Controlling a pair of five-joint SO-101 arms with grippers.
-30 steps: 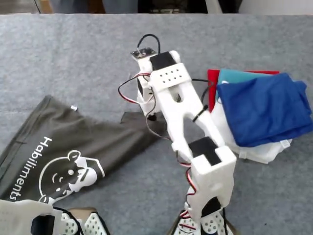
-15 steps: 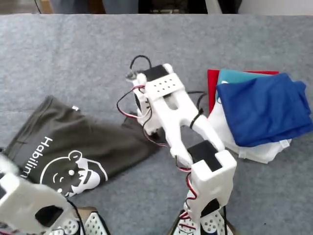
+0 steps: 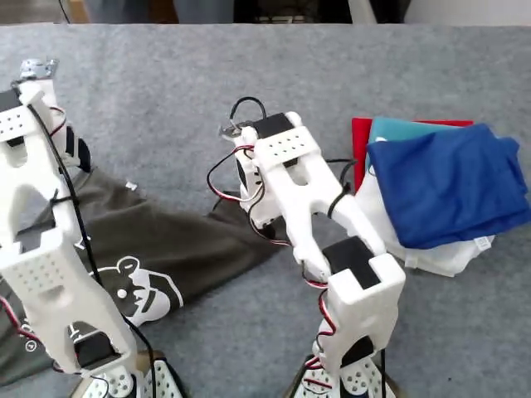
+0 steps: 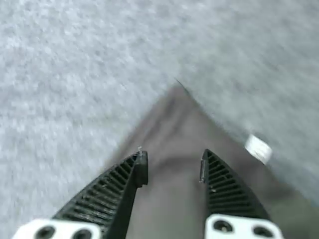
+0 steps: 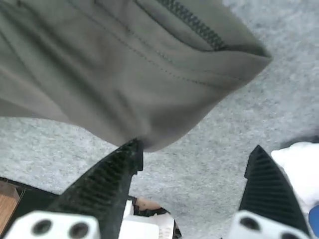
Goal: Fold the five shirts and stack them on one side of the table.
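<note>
A dark olive shirt (image 3: 182, 240) with a white bear print lies spread on the grey table, partly under my left arm. My left gripper (image 3: 81, 157) is at the shirt's far left corner. Seen from the left wrist, this gripper (image 4: 172, 167) stands open above that corner of the shirt (image 4: 174, 129), beside a white tag (image 4: 258, 148). My right gripper (image 3: 247, 186) sits at the shirt's right corner. From the right wrist, it (image 5: 197, 149) is open, and the hemmed shirt corner (image 5: 124, 74) reaches one fingertip. A stack of folded shirts (image 3: 448, 186), blue on top, lies at the right.
Under the blue shirt the stack shows teal (image 3: 398, 128), red (image 3: 361, 149) and white (image 3: 431, 253) layers. Both arm bases stand at the near table edge. Bare grey felt (image 3: 166, 75) stretches across the far side.
My left arm has swung up from the near left edge to the shirt's far left corner. The right arm shifted slightly toward the shirt's right corner.
</note>
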